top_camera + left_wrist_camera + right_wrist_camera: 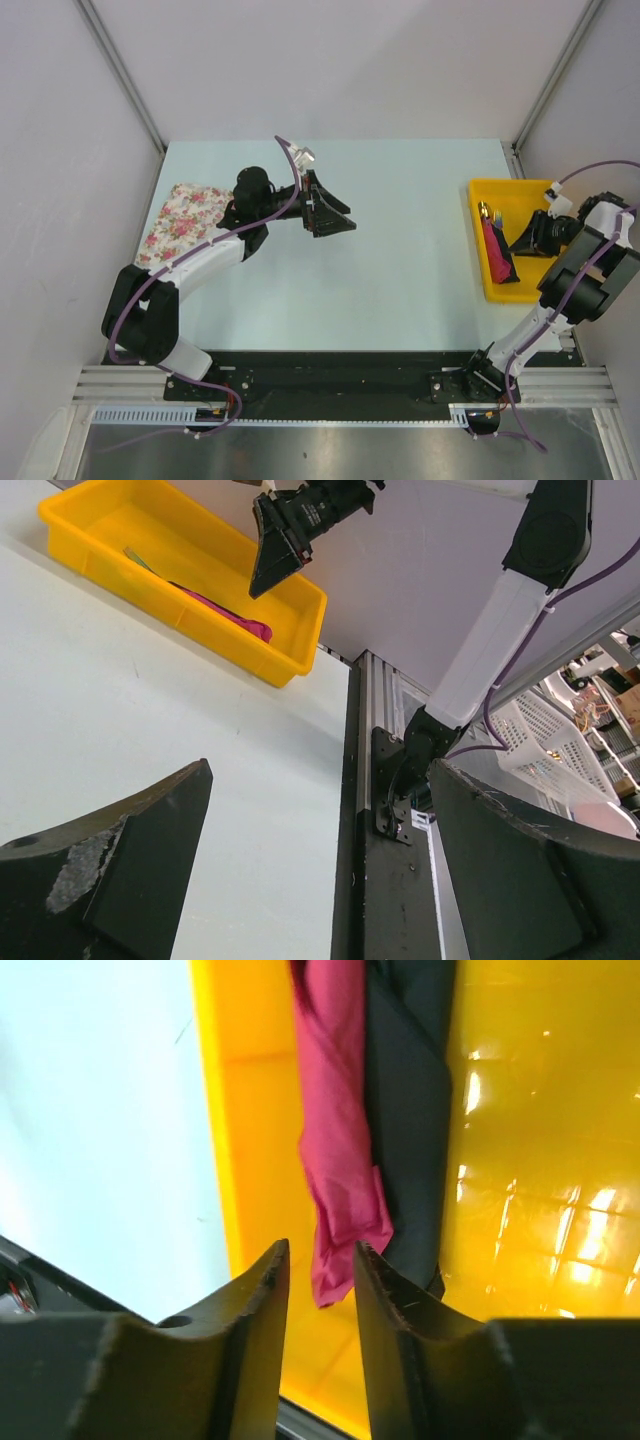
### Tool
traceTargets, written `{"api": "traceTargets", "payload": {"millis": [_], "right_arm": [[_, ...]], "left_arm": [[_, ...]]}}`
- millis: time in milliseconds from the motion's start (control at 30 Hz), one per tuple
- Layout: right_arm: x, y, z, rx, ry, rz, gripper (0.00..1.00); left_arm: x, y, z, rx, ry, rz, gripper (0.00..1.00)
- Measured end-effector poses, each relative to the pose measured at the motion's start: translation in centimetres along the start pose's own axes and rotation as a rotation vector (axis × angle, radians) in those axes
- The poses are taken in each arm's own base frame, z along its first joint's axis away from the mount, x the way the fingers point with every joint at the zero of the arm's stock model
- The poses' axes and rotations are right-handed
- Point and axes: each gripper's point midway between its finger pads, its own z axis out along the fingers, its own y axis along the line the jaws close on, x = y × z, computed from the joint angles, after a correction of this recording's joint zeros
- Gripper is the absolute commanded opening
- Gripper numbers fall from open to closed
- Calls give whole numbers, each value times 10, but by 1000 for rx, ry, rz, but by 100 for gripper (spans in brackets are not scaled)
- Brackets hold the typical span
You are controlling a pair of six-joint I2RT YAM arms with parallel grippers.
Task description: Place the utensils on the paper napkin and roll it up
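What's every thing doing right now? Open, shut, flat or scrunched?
Left gripper: jaws wide open, empty.
Right gripper: jaws barely apart, empty.
Tray: upright, not empty.
Napkin: scrunched long, lying in the tray.
Cloth: spread flat.

Lab test cell, panel walls (330,60) (aluminium frame (118,70))

You'll find the magenta paper napkin (497,255) bunched into a long, crumpled strip inside the yellow tray (525,290), along its worktop-side wall. A slim yellowish utensil (484,211) pokes out at the strip's far end.
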Motion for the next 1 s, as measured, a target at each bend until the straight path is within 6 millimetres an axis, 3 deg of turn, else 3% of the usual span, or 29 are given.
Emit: {"api": "traceTargets", "payload": {"millis": [367,667,1000], "right_arm": [[26,13,3,-38,85,-14,24],[49,-8,19,13,150,17,23],[55,-19,30,64,158,27,23]], "left_arm": [[1,0,0,0,0,0,95],[1,0,0,-1,0,-1,95],[1,1,0,-4,-1,-2,96]]}}
